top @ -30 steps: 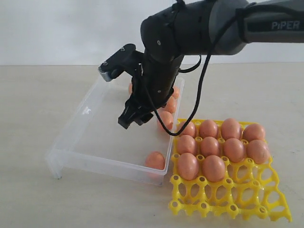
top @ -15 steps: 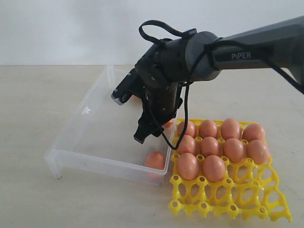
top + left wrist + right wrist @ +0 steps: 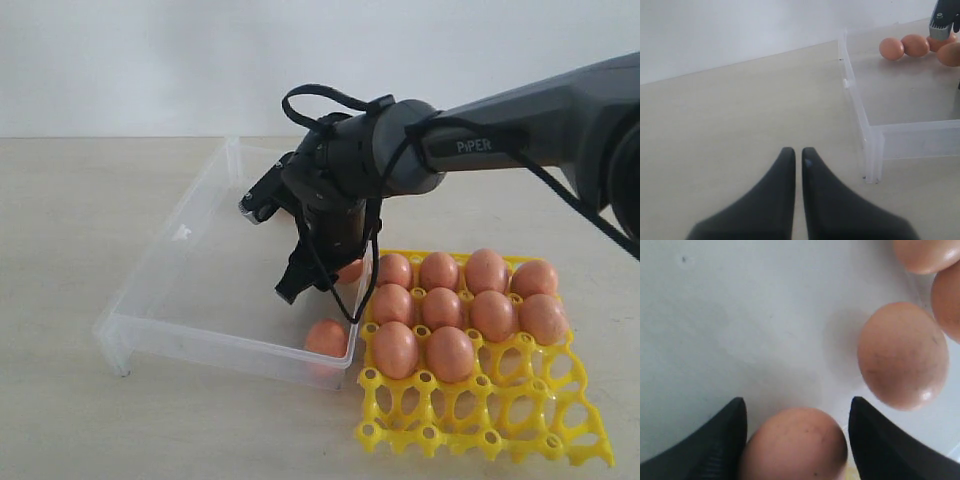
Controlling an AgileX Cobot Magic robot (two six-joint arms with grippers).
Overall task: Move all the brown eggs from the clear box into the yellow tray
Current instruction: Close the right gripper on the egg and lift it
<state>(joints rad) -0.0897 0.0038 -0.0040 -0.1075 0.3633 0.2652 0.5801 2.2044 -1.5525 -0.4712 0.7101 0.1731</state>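
Far brown eggs [image 3: 351, 270] mostly behind arm [image 3: 340, 185]

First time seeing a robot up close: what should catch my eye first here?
A black arm reaches from the right into the clear box, its right gripper open around one brown egg. Beside the box, the bright yellow tray holds ten eggs in its far rows, near cells bare.

This looks like a robot lab bench, not a home. A black robot arm [image 3: 520, 130] marked PIPER reaches over a clear box [image 3: 215, 345] on a plain pale tabletop [image 3: 70, 220]. Behind the box rises a blank white wall [image 3: 120, 60]; beside it sits a yellow tray [image 3: 478, 383] of brown eggs [image 3: 443, 305].
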